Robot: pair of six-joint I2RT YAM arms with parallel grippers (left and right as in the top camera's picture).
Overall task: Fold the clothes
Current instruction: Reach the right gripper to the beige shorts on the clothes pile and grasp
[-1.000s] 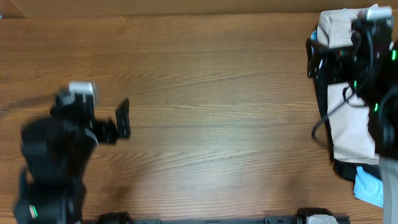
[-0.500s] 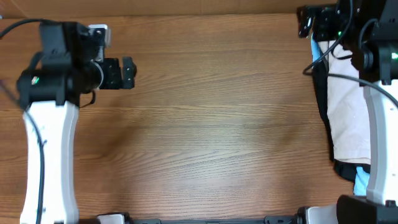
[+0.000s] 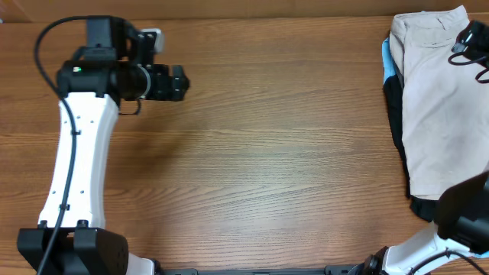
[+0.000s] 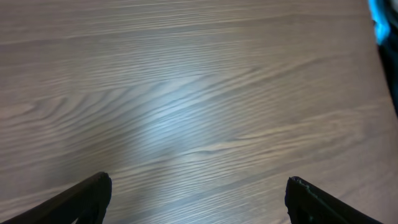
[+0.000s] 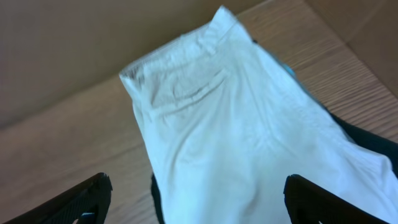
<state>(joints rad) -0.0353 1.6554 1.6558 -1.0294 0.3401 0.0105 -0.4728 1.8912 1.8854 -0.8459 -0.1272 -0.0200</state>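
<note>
Both spread wide, gripping nothing: your left gripper (image 4: 198,182) over the table (image 4: 186,93), right gripper (image 5: 196,180) above beige shorts (image 5: 211,137), frame's right edge.

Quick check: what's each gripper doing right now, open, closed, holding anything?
Left gripper: open, empty, over the table.
Right gripper: open, empty, above the beige shorts.

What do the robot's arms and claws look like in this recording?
Left arm: long white link, black joints, a green light, thin black cable alongside. Left claw and right claw: black, blocky fingers. Right arm: black joint, white base link.
</note>
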